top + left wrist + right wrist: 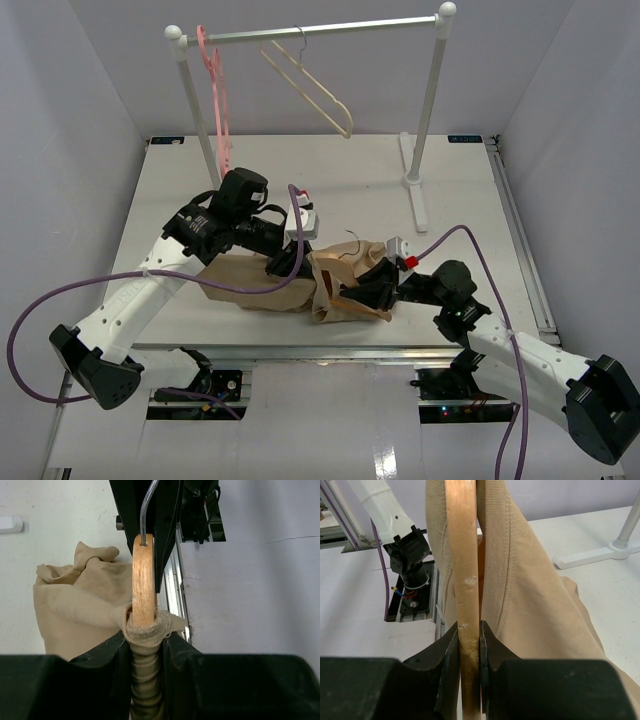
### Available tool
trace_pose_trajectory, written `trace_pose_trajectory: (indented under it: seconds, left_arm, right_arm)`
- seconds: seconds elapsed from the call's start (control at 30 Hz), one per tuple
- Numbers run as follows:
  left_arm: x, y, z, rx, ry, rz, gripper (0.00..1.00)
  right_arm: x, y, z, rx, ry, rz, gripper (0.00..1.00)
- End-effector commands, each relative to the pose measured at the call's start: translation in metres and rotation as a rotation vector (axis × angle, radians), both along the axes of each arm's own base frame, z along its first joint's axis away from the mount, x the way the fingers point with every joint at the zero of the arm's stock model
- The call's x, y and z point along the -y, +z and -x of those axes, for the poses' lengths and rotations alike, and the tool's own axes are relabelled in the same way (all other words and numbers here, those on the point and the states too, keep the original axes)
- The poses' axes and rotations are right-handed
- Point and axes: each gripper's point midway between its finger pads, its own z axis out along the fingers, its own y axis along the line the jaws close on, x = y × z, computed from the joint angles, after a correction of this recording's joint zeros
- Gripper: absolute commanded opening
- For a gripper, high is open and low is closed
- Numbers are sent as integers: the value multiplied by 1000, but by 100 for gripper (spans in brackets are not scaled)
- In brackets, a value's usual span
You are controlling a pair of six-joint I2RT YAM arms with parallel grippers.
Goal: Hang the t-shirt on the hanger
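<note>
The right pincer (pixel 468 639) clamps the bare wooden hanger (pixel 462 555), and the left pincer (pixel 145 647) pinches the t-shirt (pixel 75 605) by its ribbed collar (bunched round the wood).

**Legible markings: none**
You can read no text, brand, number or sign in the top, left wrist or right wrist view. Seen close up, the light brown wooden hanger (pixel 465 580) and the soft tan cloth t-shirt (pixel 535 605) show only bare wood grain and plain ribbed fabric with stitching.
</note>
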Motion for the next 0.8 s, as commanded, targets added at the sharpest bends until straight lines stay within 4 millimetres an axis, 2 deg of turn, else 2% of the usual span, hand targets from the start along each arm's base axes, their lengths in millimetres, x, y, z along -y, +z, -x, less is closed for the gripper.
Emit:
trace_pose_trajectory:
  seconds: [0.0,0.1,0.17,0.27,0.4,0.53,0.6,0.73,0.77]
  left_arm:
    - [11,8,18,-60,-85,47,37]
    - [10,6,19,-67,-84,44,38]
    - [10,3,21,-76,-87,39,35]
    - [8,-3,23,-71,-94,32,0]
    - [7,-13,23,-84,-77,16,0]
    - [10,-17,5,-105,50,-10,0]
    - [9,-20,-4,-118,127,-27,0]
    - [3,-27,-32,-105,354,-38,0]
    - [0,-26,-35,-103,400,-27,0]
  right_arm:
    - [-10,51,-16,71,-30,-58,8]
    - [-11,51,-17,73,-24,-42,8]
    - [-11,51,-18,78,-30,-40,8]
    - [-10,55,-18,90,-39,-48,8]
    - [-8,54,-22,90,-61,-32,8]
    - [-4,54,-35,74,-116,-12,10]
    - [-1,50,-42,45,-146,-6,17]
    - [5,51,-57,-25,-238,0,44]
    - [9,53,-66,-49,-300,-3,47]
